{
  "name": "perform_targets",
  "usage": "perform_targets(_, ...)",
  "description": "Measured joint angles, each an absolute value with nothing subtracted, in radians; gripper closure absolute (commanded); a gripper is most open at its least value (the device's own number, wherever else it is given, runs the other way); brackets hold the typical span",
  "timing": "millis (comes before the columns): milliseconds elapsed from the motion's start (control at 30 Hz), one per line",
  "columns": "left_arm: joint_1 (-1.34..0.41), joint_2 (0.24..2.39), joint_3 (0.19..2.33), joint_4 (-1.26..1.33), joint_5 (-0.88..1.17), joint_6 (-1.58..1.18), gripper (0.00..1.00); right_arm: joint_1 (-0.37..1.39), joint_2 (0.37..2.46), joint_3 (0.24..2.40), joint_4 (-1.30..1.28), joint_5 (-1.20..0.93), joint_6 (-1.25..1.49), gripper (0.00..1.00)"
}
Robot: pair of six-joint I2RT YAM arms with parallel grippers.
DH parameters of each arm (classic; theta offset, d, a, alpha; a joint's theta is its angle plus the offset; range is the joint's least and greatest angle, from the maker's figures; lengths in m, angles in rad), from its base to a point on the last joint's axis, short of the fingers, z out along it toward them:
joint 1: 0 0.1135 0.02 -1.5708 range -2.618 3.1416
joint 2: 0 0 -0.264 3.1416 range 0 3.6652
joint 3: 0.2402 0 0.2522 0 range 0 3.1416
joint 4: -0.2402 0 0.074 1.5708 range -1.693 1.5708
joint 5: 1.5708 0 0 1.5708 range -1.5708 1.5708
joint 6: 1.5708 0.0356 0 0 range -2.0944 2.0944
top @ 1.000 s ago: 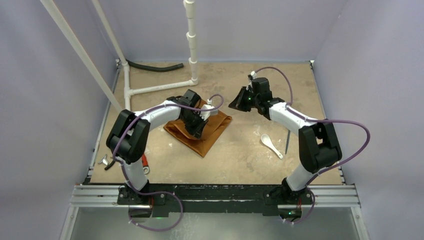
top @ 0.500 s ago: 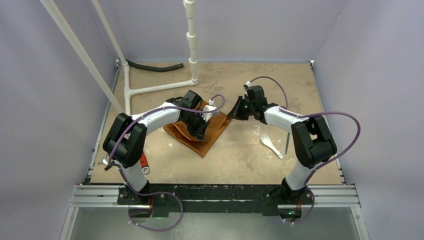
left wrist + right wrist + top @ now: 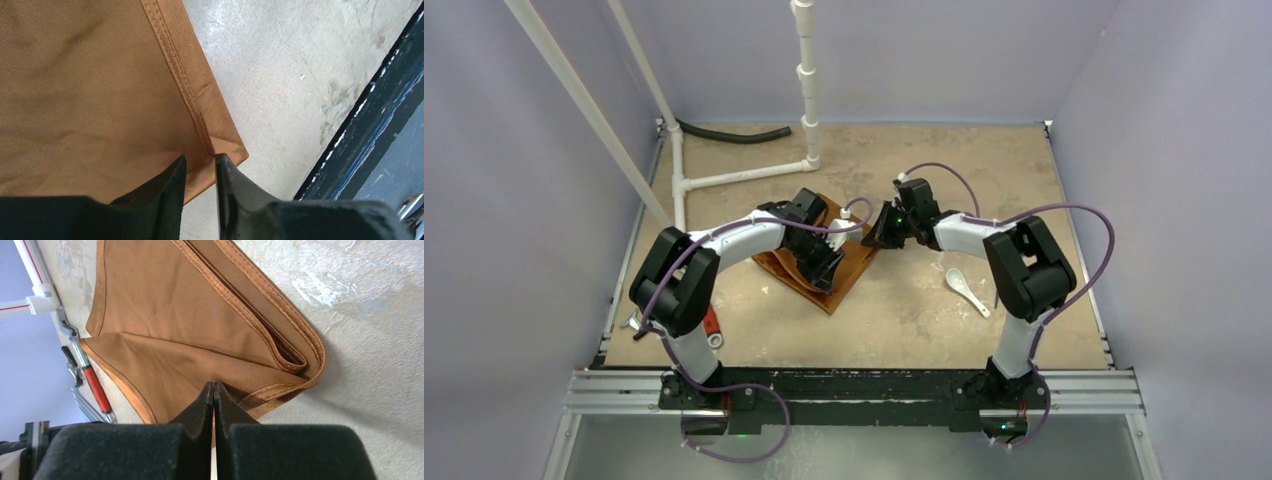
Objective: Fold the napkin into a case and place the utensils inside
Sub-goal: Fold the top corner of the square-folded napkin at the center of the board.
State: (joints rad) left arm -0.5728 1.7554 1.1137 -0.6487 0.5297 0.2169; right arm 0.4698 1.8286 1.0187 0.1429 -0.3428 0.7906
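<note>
My left tool (image 3: 200, 162) is down to a narrow slit at the bottom centre of the left wrist view. The stitched hem of the rust-orange, slightly shiny cloth napkin (image 3: 100, 75) runs straight into that slit, so I read it as open over the napkin's corner. Past that corner is the pale, speckled desk (image 3: 280, 75), with a black rail (image 3: 360, 115) crossing the right side of the frame.

My right tool (image 3: 214, 386) has its fingers pressed flat together at the bottom centre of the right wrist view. Creases in the cloth converge on the tips, and it grips the napkin's edge beside a rolled fold of several layers. At the left of that frame a red-handled metal implement (image 3: 95, 385) lies on the desk near a white plastic pipe (image 3: 35, 295).

From the top camera the napkin sits mid-frame as a broad folded wedge, held by the right tool only. The small white plastic spoon (image 3: 967, 291) lies on the desk right of centre, apart from the cloth and outside it.
</note>
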Motion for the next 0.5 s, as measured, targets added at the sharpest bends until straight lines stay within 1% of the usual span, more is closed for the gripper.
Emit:
perform_targets(100,-0.573,1.754,1.114,-0.645,0.530,0.211,0.49,0.467,1.848,1.019,0.148,-0.344,0.796,1.00)
perform_targets(133,-0.573,1.753,1.114,-0.646,0.531,0.205,0.46,0.465,1.854,1.019,0.149,-0.344,0.797,1.00)
perform_targets(200,-0.573,1.750,1.113,-0.646,0.537,0.201,0.37,0.464,1.864,1.019,0.148,-0.345,0.797,1.00)
perform_targets(233,-0.573,1.744,1.110,-0.644,0.543,0.200,0.35,0.464,1.866,1.020,0.148,-0.345,0.796,1.00)
perform_targets(400,-0.573,1.699,1.097,-0.652,0.593,0.200,0.33,0.451,1.872,1.041,0.147,-0.346,0.791,1.00)
perform_targets(500,-0.573,1.684,1.114,-0.685,0.607,0.206,0.37,0.432,1.873,1.050,0.144,-0.348,0.779,1.00)
